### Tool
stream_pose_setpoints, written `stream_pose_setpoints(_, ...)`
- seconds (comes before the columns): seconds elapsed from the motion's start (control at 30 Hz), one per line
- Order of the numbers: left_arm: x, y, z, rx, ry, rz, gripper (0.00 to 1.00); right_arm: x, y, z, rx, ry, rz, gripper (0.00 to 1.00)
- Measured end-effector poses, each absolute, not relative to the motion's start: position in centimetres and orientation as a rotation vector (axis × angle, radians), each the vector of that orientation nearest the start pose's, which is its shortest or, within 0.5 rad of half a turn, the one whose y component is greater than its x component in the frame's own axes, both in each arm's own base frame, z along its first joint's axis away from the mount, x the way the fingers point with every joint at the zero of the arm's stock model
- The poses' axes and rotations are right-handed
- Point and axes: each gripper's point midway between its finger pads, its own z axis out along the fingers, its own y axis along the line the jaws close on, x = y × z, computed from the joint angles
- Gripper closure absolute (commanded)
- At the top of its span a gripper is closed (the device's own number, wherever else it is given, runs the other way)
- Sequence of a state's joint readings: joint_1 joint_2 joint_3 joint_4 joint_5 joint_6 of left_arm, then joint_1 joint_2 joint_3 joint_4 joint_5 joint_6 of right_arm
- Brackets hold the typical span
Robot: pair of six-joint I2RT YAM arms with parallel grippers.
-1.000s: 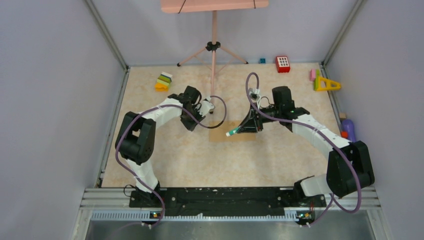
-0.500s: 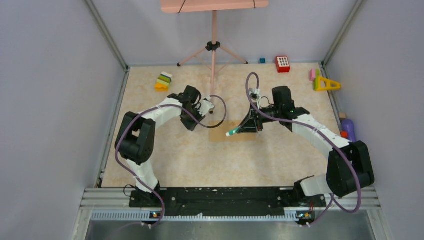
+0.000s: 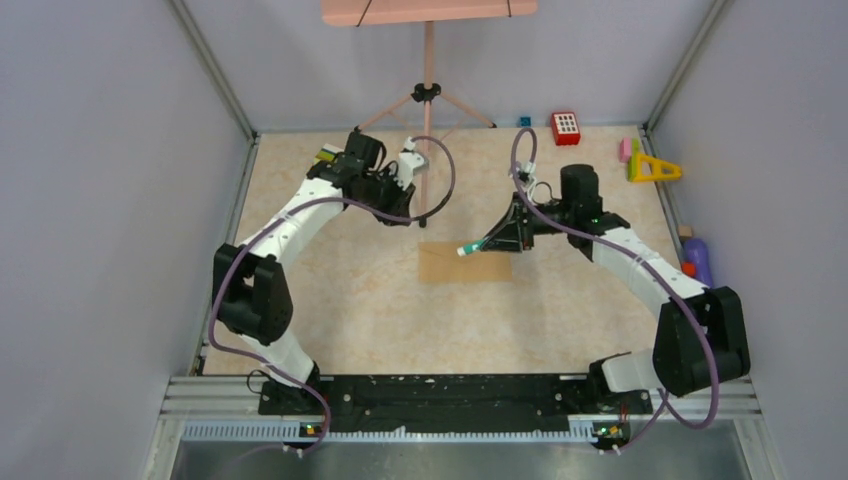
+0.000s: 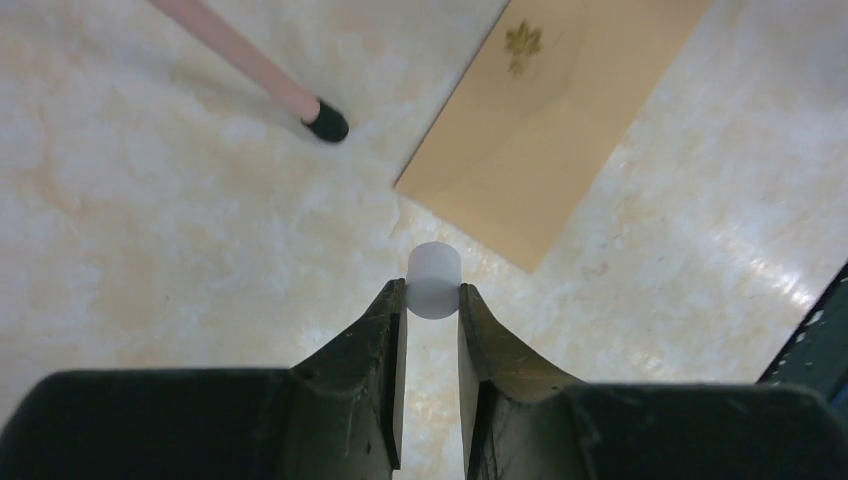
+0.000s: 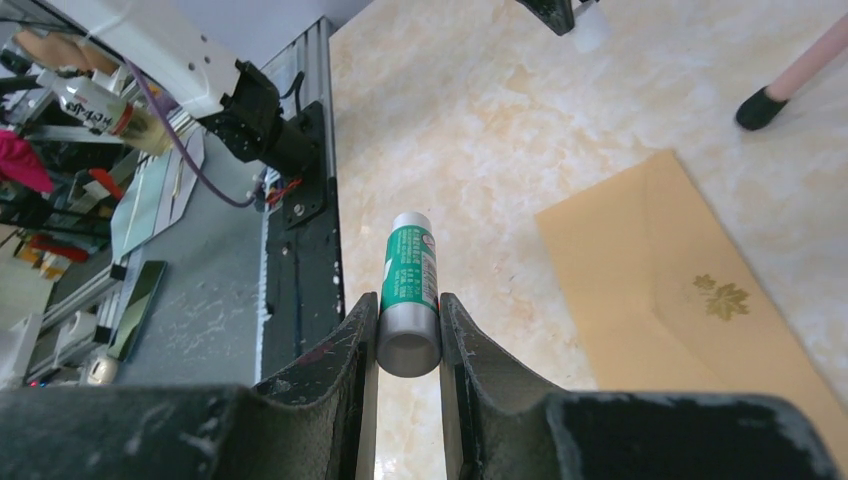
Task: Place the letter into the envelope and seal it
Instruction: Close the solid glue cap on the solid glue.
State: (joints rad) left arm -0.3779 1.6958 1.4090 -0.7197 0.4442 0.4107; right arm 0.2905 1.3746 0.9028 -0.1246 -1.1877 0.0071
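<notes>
**Inspector A:** Location of the task item?

**Inspector B:** The flat rectangular brown kraft-paper envelope lies on the marbled beige surface, beneath the right pincer and to the right of the left pincer. The pale cream paper letter is not visible, so it is presumably inside. The flap looks folded down; whether it is stuck, I cannot tell.

**Inspector A:** Pincer states?

**Inspector B:** The right pincer pinches a green cylindrical glue stick. The left pincer pinches a small white round cap, held well apart from the stick.

**Inspector A:** Recommendation?

**Inspector B:** I judge capping the glue stick to be the step in hand. Bring the stick's far end and the cap together. Thin paper may slide, so keep the stick and the cap clear of it.
</notes>
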Motion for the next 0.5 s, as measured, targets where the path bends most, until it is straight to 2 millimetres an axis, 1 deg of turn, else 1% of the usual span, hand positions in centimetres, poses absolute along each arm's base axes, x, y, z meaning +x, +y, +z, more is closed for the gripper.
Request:
stream_pose_setpoints(0.07, 35.5, -21.5, 16.4, 1.099, 2.202, -0.628, 1.0, 25.4, 24.0, 21.2, -0.922, 1.796, 1.433, 0.97)
stream_pose_setpoints(0.13, 36.1, -22.8, 19.1, 1.07, 2.132, -0.708, 1.0, 26.3, 23.6, 22.6, -0.881, 1.756, 1.424, 0.97)
stream_pose_setpoints(0.2, 36.4, -24.2, 22.0, 1.034, 2.051, -0.811, 1.0, 27.2, 23.1, 24.8, -0.837, 1.693, 1.415, 0.98)
stream_pose_setpoints(0.27, 36.3, -25.4, 24.4, 0.994, 1.98, -0.916, 1.0, 27.8, 22.9, 26.6, -0.809, 1.633, 1.407, 0.98)
stream_pose_setpoints(0.37, 36.0, -26.8, 27.5, 0.908, 1.882, -1.092, 1.0, 28.1, 22.6, 29.1, -0.771, 1.545, 1.406, 0.98)
stream_pose_setpoints(0.43, 35.5, -27.5, 29.0, 0.836, 1.818, -1.222, 1.0, 28.1, 22.4, 30.1, -0.739, 1.495, 1.414, 0.98)
stream_pose_setpoints(0.5, 35.0, -28.1, 30.0, 0.776, 1.765, -1.341, 1.0, 28.0, 22.1, 30.9, -0.696, 1.457, 1.431, 0.98)
